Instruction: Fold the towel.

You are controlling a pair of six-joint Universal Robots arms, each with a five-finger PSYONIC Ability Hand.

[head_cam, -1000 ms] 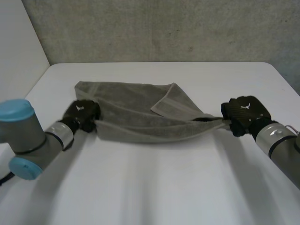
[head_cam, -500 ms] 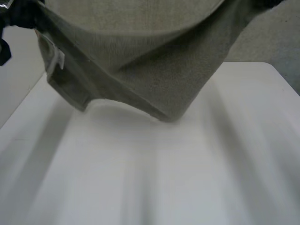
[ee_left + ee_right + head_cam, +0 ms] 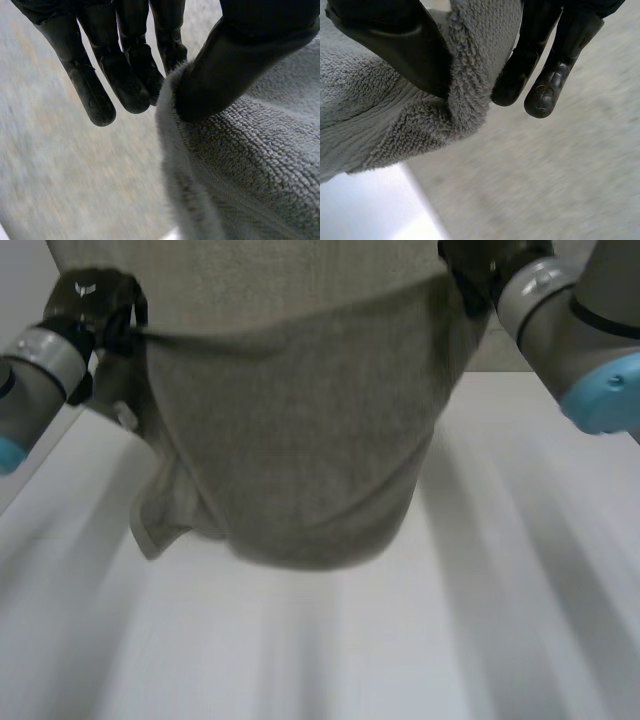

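A grey-green terry towel (image 3: 300, 450) hangs in the air above the white table (image 3: 330, 660), stretched between my two hands. My left hand (image 3: 90, 305) holds its left upper corner; in the left wrist view the thumb (image 3: 235, 65) pinches the towel's edge (image 3: 250, 165) against the fingers (image 3: 125, 70). My right hand (image 3: 480, 265) holds the right upper corner; in the right wrist view the thumb (image 3: 395, 45) and fingers (image 3: 540, 65) pinch a bunched fold of towel (image 3: 465, 85). The towel's lower edge sags in a curve, with a loose flap (image 3: 165, 515) low on the left.
A rough grey wall (image 3: 560, 175) stands behind the table. The table's back right corner (image 3: 560, 390) is hidden behind my right arm, and a strip of table (image 3: 365, 205) lies below the right hand.
One second ago the towel lay on the table with a hand at each end. Both hands have since lifted it high, and it now hangs spread in front of the head camera.
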